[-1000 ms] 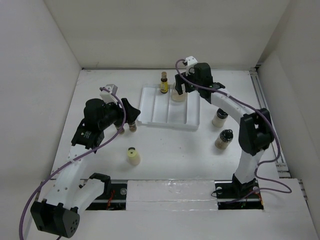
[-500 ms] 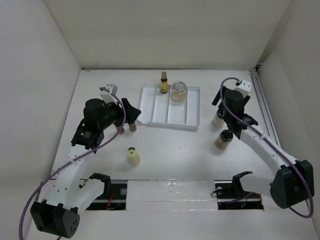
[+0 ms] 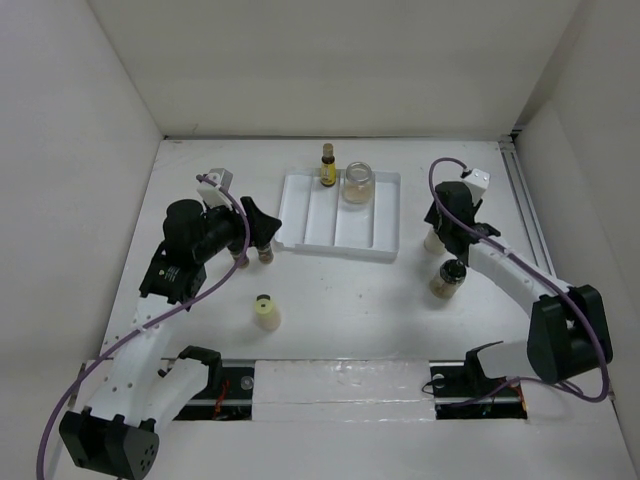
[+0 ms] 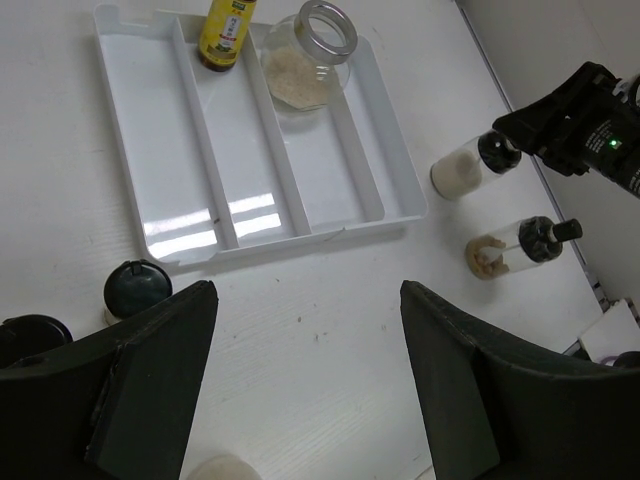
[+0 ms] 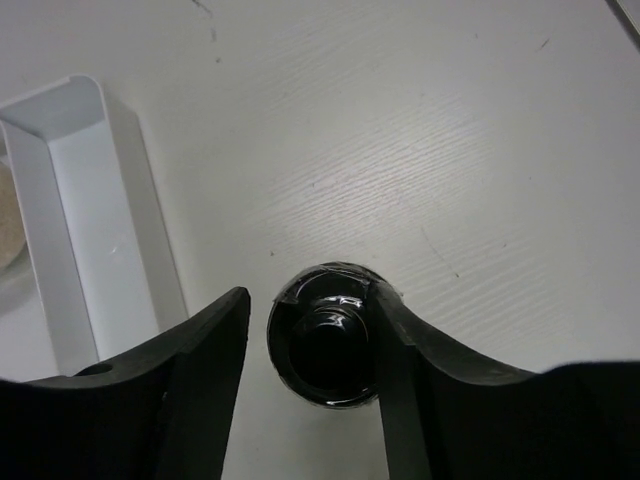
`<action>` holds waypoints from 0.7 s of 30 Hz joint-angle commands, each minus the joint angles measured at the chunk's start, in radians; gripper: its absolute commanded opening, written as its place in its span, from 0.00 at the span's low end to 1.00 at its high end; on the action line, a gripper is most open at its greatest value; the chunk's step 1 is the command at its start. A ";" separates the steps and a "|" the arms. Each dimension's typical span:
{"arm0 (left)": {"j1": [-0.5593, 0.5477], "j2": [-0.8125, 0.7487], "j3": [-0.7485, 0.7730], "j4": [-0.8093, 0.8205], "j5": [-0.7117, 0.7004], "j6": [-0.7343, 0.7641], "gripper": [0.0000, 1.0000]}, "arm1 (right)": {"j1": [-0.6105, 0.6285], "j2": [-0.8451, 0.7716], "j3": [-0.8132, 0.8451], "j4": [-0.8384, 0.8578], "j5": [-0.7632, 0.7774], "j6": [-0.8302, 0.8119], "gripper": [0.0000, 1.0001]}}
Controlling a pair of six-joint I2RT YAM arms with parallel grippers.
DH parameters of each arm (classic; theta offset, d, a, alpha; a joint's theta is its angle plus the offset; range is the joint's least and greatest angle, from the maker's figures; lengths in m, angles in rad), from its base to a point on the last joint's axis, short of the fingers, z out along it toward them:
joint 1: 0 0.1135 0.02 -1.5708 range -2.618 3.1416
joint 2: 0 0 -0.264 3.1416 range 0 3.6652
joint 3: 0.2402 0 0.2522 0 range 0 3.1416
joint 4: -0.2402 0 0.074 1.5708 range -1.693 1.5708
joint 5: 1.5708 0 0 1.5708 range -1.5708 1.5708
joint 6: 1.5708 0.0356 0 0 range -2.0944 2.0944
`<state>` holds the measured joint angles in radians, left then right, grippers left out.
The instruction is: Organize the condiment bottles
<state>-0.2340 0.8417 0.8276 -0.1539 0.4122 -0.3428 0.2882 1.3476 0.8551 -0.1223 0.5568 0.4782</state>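
1. Low and left of centre in the overhead view, a pale cream bottle (image 3: 265, 311) stands alone on the table (image 3: 340, 310), apart from everything else.
2. At right, a knob-capped shaker (image 3: 447, 278) stands near the bottle being worked, close enough to be knocked on a careless lift.
3. Mid-left, two brown black-capped shakers (image 3: 241, 258) (image 3: 265, 254) sit side by side just below the left gripper (image 4: 307, 290). Its fingers stand wide apart with nothing between them.
4. Right of centre, the right gripper (image 5: 312, 310) straddles the black cap of a tan shaker (image 5: 328, 350), which stands upright on the table outside the tray.
   - One finger (image 5: 400, 340) touches the cap, and the other shows a sliver of table beside it. I cannot tell whether the grip is firm.
   - The shaker looks small, light and rigid, and its smooth round wall is likely slippery. The cap or neck, taken from above, seems the surest hold.
5. The white divided tray (image 3: 300, 215) lies at centre. Its raised wall is just beside the tan shaker, so the shaker must be lifted clear of that wall.
6. In the upper part of the tray stand a clear jar (image 3: 357, 184) and a slim yellow bottle (image 3: 328, 168), in neighbouring lanes. The lower stretches of the lanes are free.
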 commanded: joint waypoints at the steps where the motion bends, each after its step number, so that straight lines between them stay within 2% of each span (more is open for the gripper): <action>1: 0.002 -0.018 0.019 0.040 0.019 -0.004 0.70 | 0.000 0.010 0.052 0.004 0.026 0.025 0.55; 2: 0.002 -0.018 0.019 0.040 0.019 -0.004 0.70 | 0.000 0.010 0.042 0.004 0.037 0.039 0.52; 3: 0.002 -0.018 0.019 0.040 0.019 -0.004 0.70 | 0.000 0.010 0.042 0.004 0.037 0.039 0.43; 7: 0.002 -0.009 0.019 0.040 0.019 -0.004 0.70 | 0.018 -0.004 0.042 0.004 0.077 0.039 0.22; 10: 0.002 -0.009 0.019 0.040 0.019 -0.004 0.70 | 0.072 -0.056 0.079 0.013 0.141 0.005 0.22; 14: 0.002 0.000 0.019 0.040 0.019 -0.004 0.70 | 0.147 -0.087 0.140 0.076 0.141 -0.061 0.21; 16: 0.002 0.000 0.019 0.040 0.010 -0.004 0.70 | 0.180 -0.062 0.176 0.102 0.118 -0.061 0.21; 21: 0.002 0.000 0.019 0.040 0.010 -0.004 0.70 | 0.189 0.112 0.318 0.161 0.088 -0.125 0.21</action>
<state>-0.2340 0.8440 0.8276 -0.1539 0.4114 -0.3428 0.4767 1.3956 1.0763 -0.1062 0.6365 0.4007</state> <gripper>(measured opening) 0.699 0.355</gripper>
